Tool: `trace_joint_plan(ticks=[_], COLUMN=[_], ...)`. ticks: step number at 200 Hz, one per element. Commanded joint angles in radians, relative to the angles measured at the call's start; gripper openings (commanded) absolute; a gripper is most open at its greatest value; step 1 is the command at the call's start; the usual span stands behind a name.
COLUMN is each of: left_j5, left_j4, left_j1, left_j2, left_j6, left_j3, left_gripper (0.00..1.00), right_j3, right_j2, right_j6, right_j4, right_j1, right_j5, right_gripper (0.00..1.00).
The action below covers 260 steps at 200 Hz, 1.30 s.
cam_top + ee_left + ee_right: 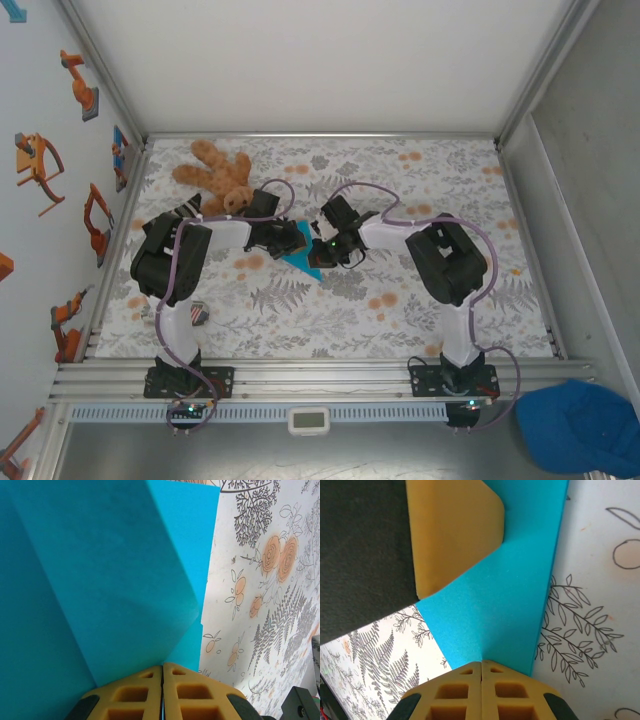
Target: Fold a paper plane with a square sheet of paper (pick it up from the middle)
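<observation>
A floral-patterned bench (420, 310) fills the middle of the top view. My black and white left arm (170, 262) and right arm (447, 262) reach inward from the frame's lower edge. A brown plush teddy bear (215, 172) lies at the bench's upper left. A dark blue fabric cap (580, 425) sits off the bench in the lower right corner.

At the centre is the thin cyan-blue paper sheet (300, 262), folded into creased layers, with one sharp corner pointing toward the lower edge of the frame. My left tool (288, 238) meets it from the left and my right tool (325, 246) from the right.

In the left wrist view the paper (100, 580) covers the left and centre. At the bottom edge my left tool (162, 669) has its yellow pads pressed together on the paper's edge.

In the right wrist view my right tool (481, 664) is likewise pinched closed on the paper (495, 605). One yellow pad (455, 530) of the left tool lies on the sheet at upper centre.
</observation>
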Motion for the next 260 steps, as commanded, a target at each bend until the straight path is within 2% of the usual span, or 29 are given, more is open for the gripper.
trace_joint_plan(ticks=[1,30,59,100,119,149,202,260], left_j5=[-0.104,-0.102,-0.071,-0.037,-0.027,-0.011,-0.021,-0.014], left_j4=[-0.158,-0.155,-0.132,-0.105,-0.086,-0.063,-0.062,-0.069], left_j1=[0.001,0.003,-0.004,-0.067,-0.088,-0.110,-0.110,-0.104], left_j2=[0.082,0.087,0.083,0.070,0.073,0.099,0.098,0.096], left_j6=[0.019,0.024,0.033,0.015,0.000,-0.019,-0.011,-0.004], left_j3=[-0.032,-0.033,-0.024,0.035,0.058,0.080,0.073,0.076], left_gripper=[0.08,0.08,0.08,0.08,0.08,0.08,0.08,0.08], right_j3=[-0.070,-0.233,-0.401,-0.455,-0.447,-0.371,-0.243,-0.266], right_j2=[-0.012,-0.101,-0.231,-0.470,-0.523,-0.454,-0.248,-0.199], right_j6=[-0.001,-0.014,-0.029,0.020,0.063,0.086,0.101,0.108], right_j4=[-0.018,0.037,0.078,0.141,0.184,0.193,0.187,0.182], right_j1=[0.007,0.007,0.008,0.006,0.001,-0.002,-0.005,-0.019], right_j5=[0.011,-0.005,0.035,0.113,0.159,0.187,0.145,0.157], right_gripper=[0.00,0.00,0.00,0.00,0.00,0.00,0.00,0.00])
